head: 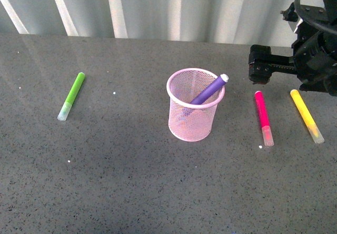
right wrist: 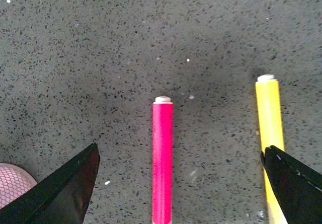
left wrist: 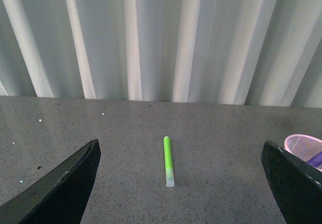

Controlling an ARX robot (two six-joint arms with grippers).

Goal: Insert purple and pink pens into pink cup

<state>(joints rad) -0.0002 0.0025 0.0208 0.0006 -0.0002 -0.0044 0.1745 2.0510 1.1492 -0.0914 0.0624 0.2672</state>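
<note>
The right gripper (right wrist: pixel 179 148) is spread wide and holds nothing. It hangs above the table to the right of the pink cup (head: pixel 187 123). In its wrist view the pink pen (right wrist: pixel 163 158) lies flat on the table (head: pixel 131 186) in the gap between the two black fingers (right wrist: pixel 70 189), touching neither. The yellow marker (right wrist: pixel 270 118) runs under the edge of the other finger.

The left gripper (left wrist: pixel 179 143) is also spread open and empty. It looks across the table at the green marker (left wrist: pixel 168 161), with the cup's rim showing at the edge of that view.

The cup stands upright and holds the purple pen (head: pixel 210 89), which leans on the rim's right side with its white end poking above it. The pink pen is still outside, just right of the cup, clear cap toward the camera. The yellow marker lies farther right of the cup, and the green one well off to its left. Nothing lies between the pink pen and the cup.
</note>
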